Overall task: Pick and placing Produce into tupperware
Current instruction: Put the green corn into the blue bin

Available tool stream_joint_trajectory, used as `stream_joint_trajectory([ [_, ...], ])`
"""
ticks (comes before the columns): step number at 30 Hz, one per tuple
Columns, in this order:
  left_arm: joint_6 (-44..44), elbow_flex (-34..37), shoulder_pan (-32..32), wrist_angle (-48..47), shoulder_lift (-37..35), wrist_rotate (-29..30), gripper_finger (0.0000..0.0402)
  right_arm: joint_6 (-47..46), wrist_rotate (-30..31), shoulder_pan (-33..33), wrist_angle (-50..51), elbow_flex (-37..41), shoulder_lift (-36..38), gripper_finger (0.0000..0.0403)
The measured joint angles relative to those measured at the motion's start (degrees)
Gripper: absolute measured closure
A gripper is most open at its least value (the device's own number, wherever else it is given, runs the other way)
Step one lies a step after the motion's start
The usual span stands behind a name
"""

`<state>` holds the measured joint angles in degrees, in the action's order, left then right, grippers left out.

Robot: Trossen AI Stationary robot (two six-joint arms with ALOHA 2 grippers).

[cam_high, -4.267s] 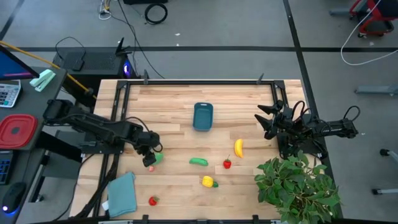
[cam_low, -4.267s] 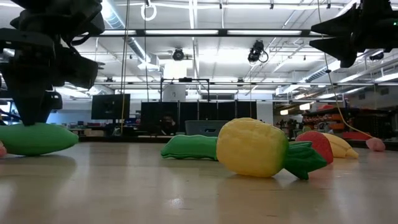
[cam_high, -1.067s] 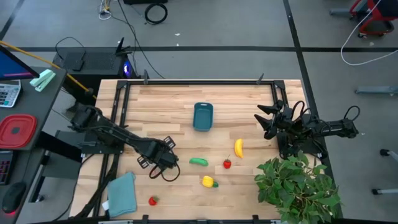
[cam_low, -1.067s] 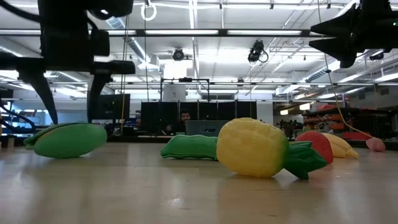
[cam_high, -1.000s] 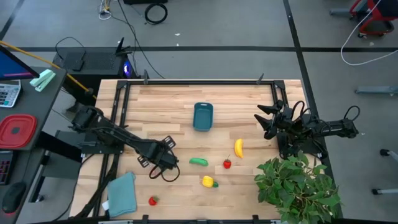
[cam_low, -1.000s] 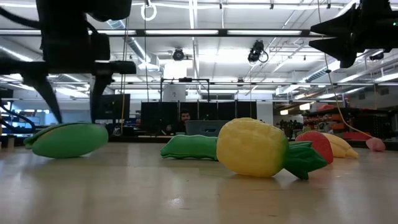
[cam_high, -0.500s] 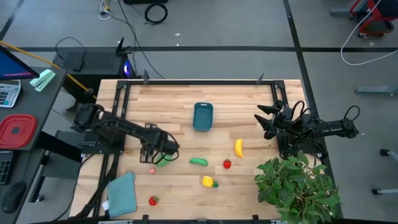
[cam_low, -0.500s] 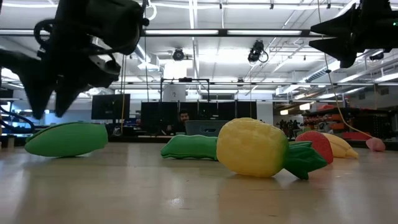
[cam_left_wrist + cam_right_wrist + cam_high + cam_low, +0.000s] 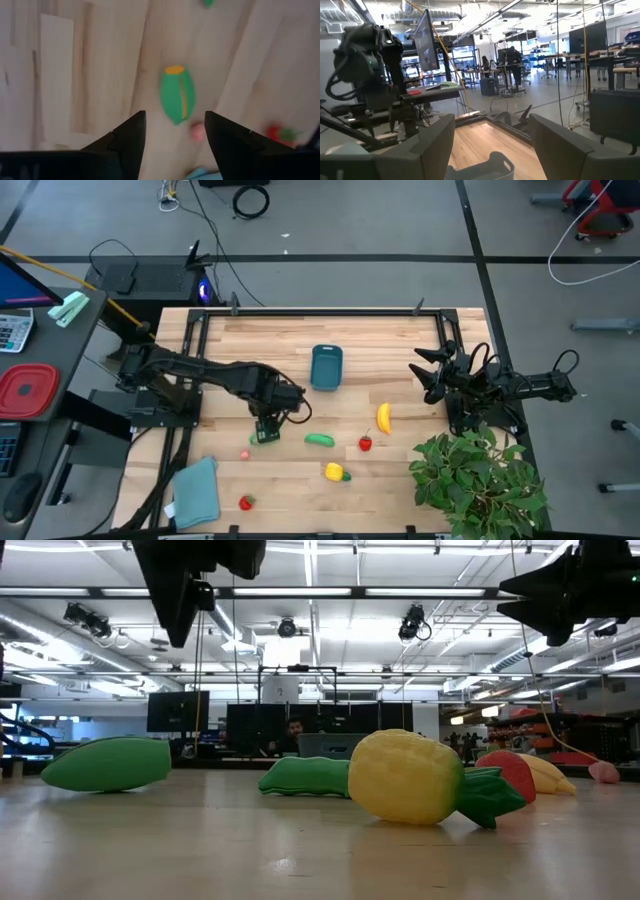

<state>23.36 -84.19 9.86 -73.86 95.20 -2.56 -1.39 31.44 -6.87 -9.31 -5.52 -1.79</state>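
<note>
The green leafy piece (image 9: 265,436) lies flat on the wooden table (image 9: 260,340). In the low view this piece (image 9: 105,763) rests on its long side. My left gripper (image 9: 266,423) hangs open well above it, pointing down. Its wrist view shows the piece (image 9: 176,95) far below the gripper (image 9: 175,115), with nothing between the fingers. The teal tupperware (image 9: 326,367) stands at the table's far middle. A cucumber-like piece (image 9: 319,440), a banana (image 9: 383,417), a strawberry (image 9: 365,443) and a yellow-and-green piece (image 9: 336,472) lie to the right. My right gripper (image 9: 425,375) waits open at the right edge.
A small pink piece (image 9: 245,453), a second strawberry (image 9: 245,502) and a flat teal cloth (image 9: 196,488) lie near the front left. A big potted plant (image 9: 480,480) fills the front right corner. A red container (image 9: 25,390) sits off the table at left.
My left gripper has risen from table height beside the green leafy piece, shifted toward the table's far right and rolled about its own axis. The green piece has shifted a little to the right.
</note>
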Motion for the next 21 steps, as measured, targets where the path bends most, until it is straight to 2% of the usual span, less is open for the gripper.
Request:
stream_joint_trajectory([
  [3,3.7,0.7,0.9,0.4,0.6,-1.6,0.0169,-0.1,0.0,0.0,0.0,0.0,0.0,0.0139],
  [10,10.4,7.2,2.6,3.8,3.9,-1.7,0.0137,-1.6,-0.5,0.0,0.1,0.0,0.0,0.0139],
  [15,10.2,8.3,3.8,8.6,4.2,-1.8,0.0142,-1.6,-1.0,0.0,0.0,0.0,0.0,0.0139],
  [21,10.8,9.8,4.2,9.4,4.2,-2.5,0.0146,-2.1,-1.6,0.0,0.2,0.0,0.0,0.0139],
])
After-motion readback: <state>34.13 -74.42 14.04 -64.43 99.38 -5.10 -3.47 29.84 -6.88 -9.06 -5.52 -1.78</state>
